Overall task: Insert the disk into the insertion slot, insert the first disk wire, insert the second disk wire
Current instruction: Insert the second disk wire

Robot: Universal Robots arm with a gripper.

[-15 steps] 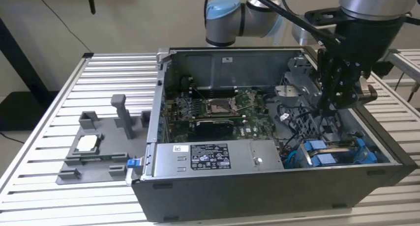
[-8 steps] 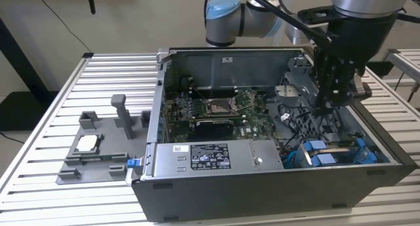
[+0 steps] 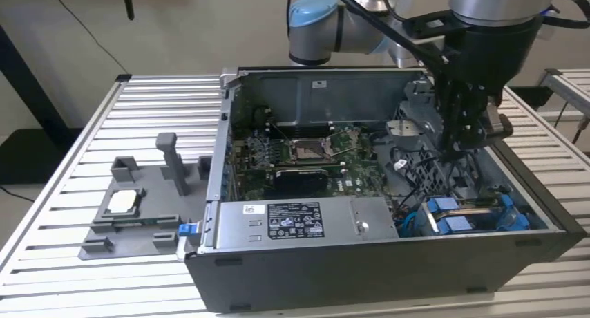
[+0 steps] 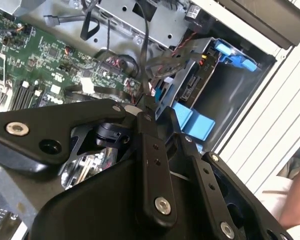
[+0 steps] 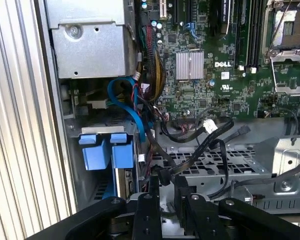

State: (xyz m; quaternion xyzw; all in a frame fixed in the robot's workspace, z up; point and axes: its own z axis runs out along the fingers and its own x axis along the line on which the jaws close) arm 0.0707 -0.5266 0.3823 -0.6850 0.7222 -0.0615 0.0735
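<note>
The disk (image 3: 477,202) sits in the insertion slot (image 3: 512,219) at the near right corner of the open computer case, with the blue carrier tabs (image 3: 450,216) facing inward. My gripper (image 3: 461,148) hangs inside the case just behind the slot. In the first wrist view it (image 5: 168,184) is partly open at the black plug of a disk wire (image 5: 202,145), a short way from the blue tabs (image 5: 104,151) and the disk's edge (image 5: 124,184). In the second wrist view the fingertips (image 4: 149,106) stand apart at that wire (image 4: 145,45) near the disk's connector end (image 4: 192,82).
A grey power-supply box (image 3: 295,221) fills the case's near side and the green motherboard (image 3: 305,159) lies behind it. Loose black and blue cables (image 5: 127,100) cross a perforated metal cage (image 5: 215,160). A grey fixture (image 3: 129,218) with a silver chip stands on the exterior view's left. A person's arm (image 4: 296,200) shows outside the case.
</note>
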